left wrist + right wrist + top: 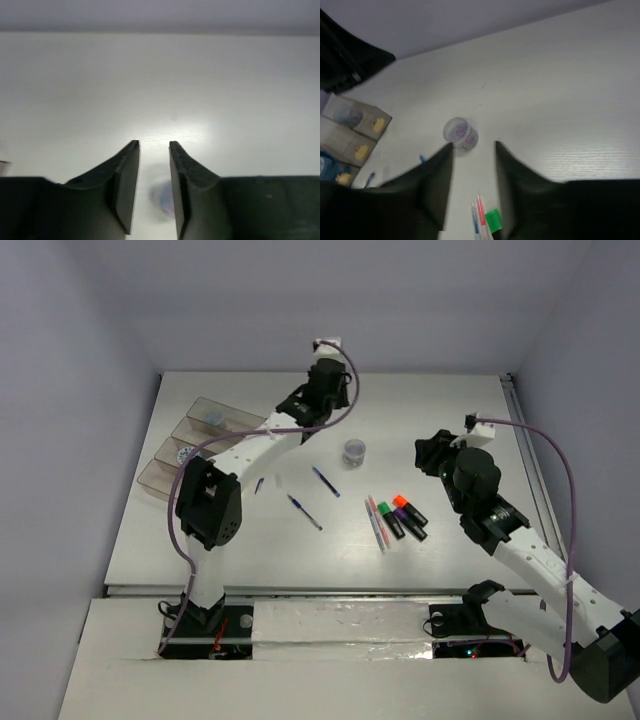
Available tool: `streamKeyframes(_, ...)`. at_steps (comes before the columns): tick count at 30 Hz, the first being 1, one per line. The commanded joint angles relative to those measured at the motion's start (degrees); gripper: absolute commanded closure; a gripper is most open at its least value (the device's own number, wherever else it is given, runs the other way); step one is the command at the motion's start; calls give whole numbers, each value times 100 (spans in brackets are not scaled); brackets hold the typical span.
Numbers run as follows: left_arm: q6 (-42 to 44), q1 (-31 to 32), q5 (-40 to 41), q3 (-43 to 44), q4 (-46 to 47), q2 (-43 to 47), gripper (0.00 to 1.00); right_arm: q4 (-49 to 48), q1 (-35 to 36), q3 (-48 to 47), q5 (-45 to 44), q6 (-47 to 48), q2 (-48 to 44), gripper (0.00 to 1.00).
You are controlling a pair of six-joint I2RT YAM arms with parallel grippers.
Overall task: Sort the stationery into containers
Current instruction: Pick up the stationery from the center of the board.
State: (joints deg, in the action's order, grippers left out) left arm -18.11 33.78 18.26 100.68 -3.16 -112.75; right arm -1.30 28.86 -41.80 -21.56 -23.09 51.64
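Observation:
The containers point(195, 440) stand at the table's left, with a patterned roll point(212, 416) in the far compartment and another point(183, 453) in a nearer one. A third roll point(354, 451) stands mid-table and shows in the right wrist view point(461, 134), just beyond my open, empty right gripper point(472, 145). Two blue pens point(325, 481) point(304, 511) lie mid-table. A pink and a blue pen point(376, 522) lie beside the green, orange and purple capped markers point(402, 515). My left gripper point(322, 375) is at the far back, open point(154, 145), with a blurred bluish round shape point(165, 200) low between its fingers.
A tiny white piece point(279, 480) and a short blue bit point(259, 484) lie next to the left arm. The containers also show at the left edge of the right wrist view point(350, 130). A rail point(525, 455) runs along the table's right edge.

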Motion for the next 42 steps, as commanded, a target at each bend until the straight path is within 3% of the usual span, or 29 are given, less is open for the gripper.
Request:
streamKeyframes(1,79,400,-261,-267,281,-19,71,-239,14,137,-989,-221,-189,47)
streamKeyframes(2,79,488,-279,-303,281,-45,55,-256,14,163,-1130,-239,-294,27)
streamKeyframes(3,123,567,-323,-330,281,-89,46,-300,14,198,-1166,-240,-355,21)
streamKeyframes(6,176,787,-332,-417,184,-256,27,-449,14,321,-1131,-222,-514,14)
streamKeyframes(8,229,858,-323,-611,193,-309,24,-450,14,322,-1079,-187,-497,14)
streamKeyframes(18,282,1140,-59,-1332,254,-344,24,-502,-38,278,-858,-169,-321,14)
streamKeyframes(29,396,1245,81,-823,175,-968,25,-599,-39,304,-648,-108,-339,15)
streamKeyframes(38,484,1245,555,-515,193,-1232,31,-626,-39,269,-393,-55,-224,16)
streamKeyframes(42,527,1245,661,-506,281,-1223,47,-635,-39,243,-279,-46,-163,16)
